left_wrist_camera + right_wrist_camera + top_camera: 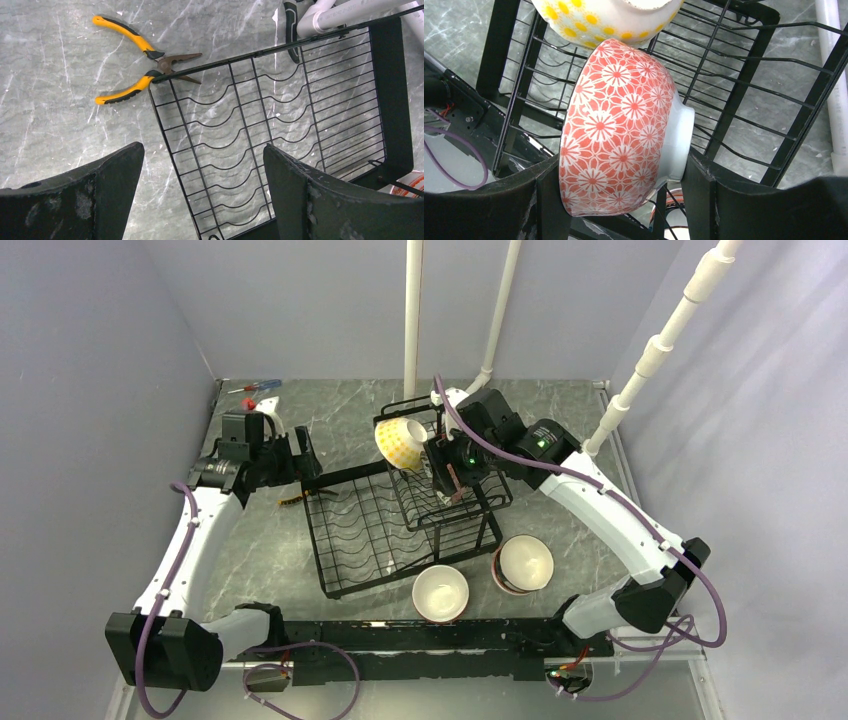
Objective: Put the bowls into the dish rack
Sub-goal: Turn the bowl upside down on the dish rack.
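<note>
Right gripper (621,167) clamps the red-flowered bowl (619,125) over the dish rack (740,90); left gripper (202,150) gapes at its edge.

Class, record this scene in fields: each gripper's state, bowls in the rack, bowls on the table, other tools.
Left gripper: open, empty, above rack
Right gripper: shut on red bowl, at upper tier
In rack: yellow bowl, tilted on upper tier
On table: white bowl, striped bowl
Tools: pliers at rack's corner
</note>
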